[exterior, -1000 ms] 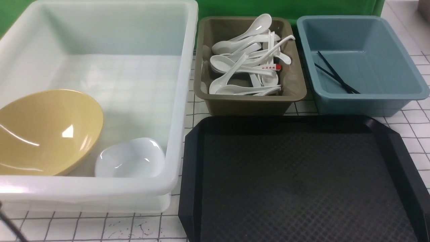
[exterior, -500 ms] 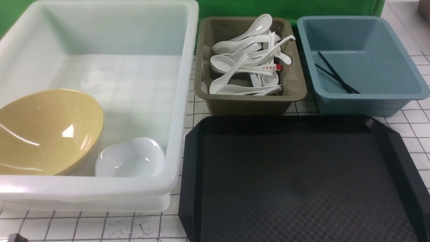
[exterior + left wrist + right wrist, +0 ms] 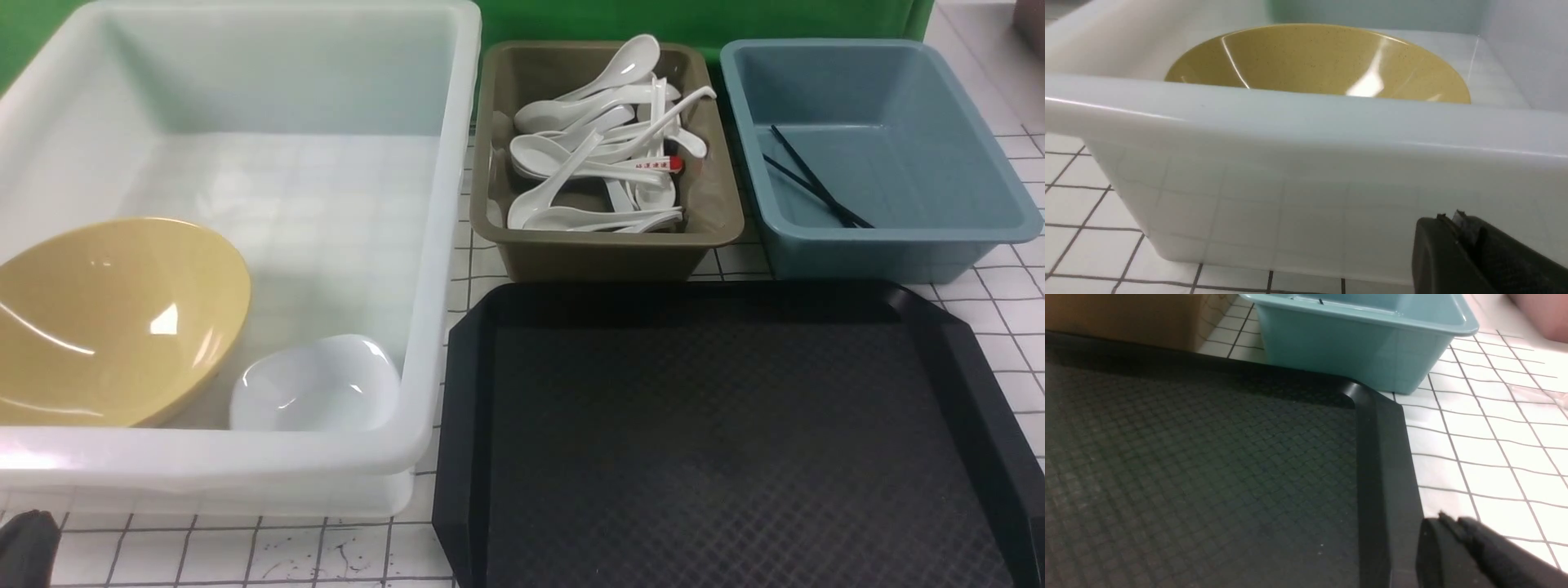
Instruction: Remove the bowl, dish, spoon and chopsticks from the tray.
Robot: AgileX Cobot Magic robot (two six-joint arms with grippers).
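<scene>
The black tray (image 3: 718, 441) lies bare at the front right; its corner shows in the right wrist view (image 3: 1376, 457). The mustard bowl (image 3: 114, 318) leans in the white tub's front left, seen over the wall in the left wrist view (image 3: 1323, 61). The white dish (image 3: 314, 384) sits beside it. Several white spoons (image 3: 588, 155) fill the olive bin. The black chopsticks (image 3: 812, 180) lie in the blue bin. My left gripper (image 3: 1451, 218) is shut and empty, low outside the tub's front wall. My right gripper (image 3: 1447, 520) is slightly open and empty over the tray's right rim.
The big white tub (image 3: 441, 245) stands at the left, the olive bin (image 3: 604, 253) in the middle back, the blue bin (image 3: 890, 245) at the back right. A white handle with red marks (image 3: 661, 163) lies among the spoons. A green backdrop rises behind. The table is white tile.
A dark part of my left arm at the bottom left corner of the front view has shifted and now shows as a rounded shape. Everything else is as before.
</scene>
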